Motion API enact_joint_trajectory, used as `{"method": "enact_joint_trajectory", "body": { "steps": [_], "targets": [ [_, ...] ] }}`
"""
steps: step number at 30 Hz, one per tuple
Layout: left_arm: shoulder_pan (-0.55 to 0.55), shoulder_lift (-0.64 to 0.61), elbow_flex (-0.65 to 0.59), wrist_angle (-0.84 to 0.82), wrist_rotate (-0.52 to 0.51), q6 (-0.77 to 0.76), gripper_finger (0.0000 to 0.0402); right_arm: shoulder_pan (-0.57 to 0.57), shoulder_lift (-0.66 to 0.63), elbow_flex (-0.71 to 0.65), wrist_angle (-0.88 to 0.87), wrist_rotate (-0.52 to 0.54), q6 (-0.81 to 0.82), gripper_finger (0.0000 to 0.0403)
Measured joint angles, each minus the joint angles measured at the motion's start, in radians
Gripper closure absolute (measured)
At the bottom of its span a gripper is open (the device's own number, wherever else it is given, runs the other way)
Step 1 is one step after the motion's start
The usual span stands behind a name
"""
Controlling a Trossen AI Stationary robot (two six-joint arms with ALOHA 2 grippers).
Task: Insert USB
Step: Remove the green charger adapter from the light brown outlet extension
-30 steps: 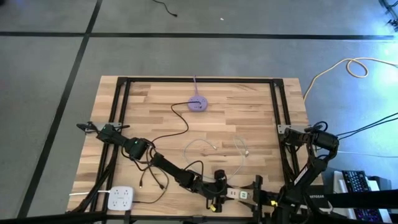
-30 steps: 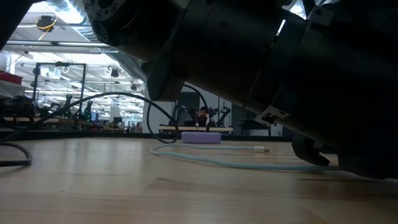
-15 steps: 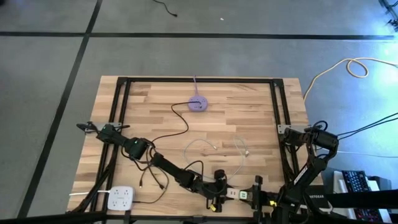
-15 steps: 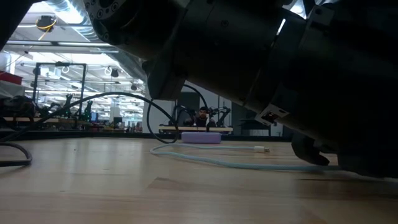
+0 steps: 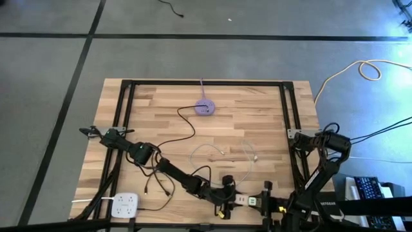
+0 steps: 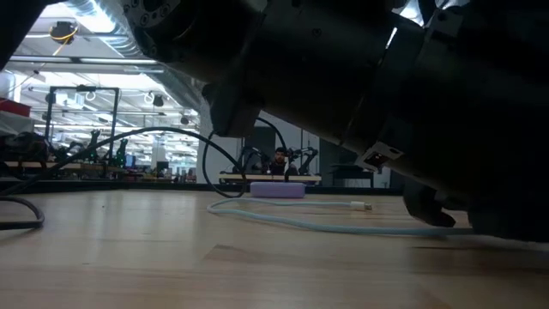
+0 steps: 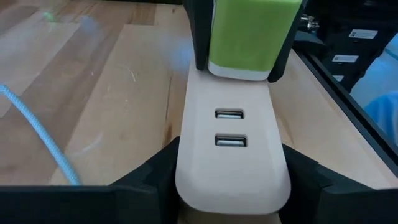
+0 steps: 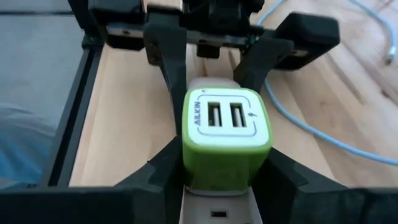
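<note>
Left gripper point(image 7: 230, 171) clenching cream plastic two-port USB strip point(image 7: 231, 140) at table's near edge. Right gripper point(image 8: 225, 171) gripping green square two-port charger block point(image 8: 226, 134) — block sitting against strip's far end. Pale blue cable point(image 5: 248, 158) lying mid-table.

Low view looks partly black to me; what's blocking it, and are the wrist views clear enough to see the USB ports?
Low view: a dark arm close to the lens blocks the upper right, leaving a wide stretch of table in view. Left wrist view: the strip and its two ports are sharp, evenly lit. Right wrist view: the green charger is sharp; the cable behind blurs slightly.
</note>
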Motion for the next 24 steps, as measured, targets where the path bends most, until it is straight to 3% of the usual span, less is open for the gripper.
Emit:
{"method": "enact_joint_trajectory", "body": {
  "steps": [3,8,13,18,24],
  "targets": [
    [0.000,-0.001,0.000,0.007,-0.004,0.000,0.0232,-0.008,0.000,0.000,0.020,0.012,-0.014,0.0276],
    [-0.001,0.000,-0.002,0.005,-0.011,0.016,0.0232,-0.049,-0.003,0.007,-0.025,-0.133,0.012,0.0275],
    [-0.001,0.000,-0.002,0.007,-0.009,0.008,0.0232,-0.054,-0.018,0.006,-0.033,-0.127,0.000,0.0274],
    [0.000,0.000,0.000,0.017,0.000,0.010,0.0232,-0.035,-0.021,0.000,0.006,-0.036,-0.065,0.0274],
    [0.000,0.000,0.000,0.009,0.000,0.013,0.0232,-0.033,-0.028,0.006,-0.065,-0.156,0.005,0.0274]
  ]
}}
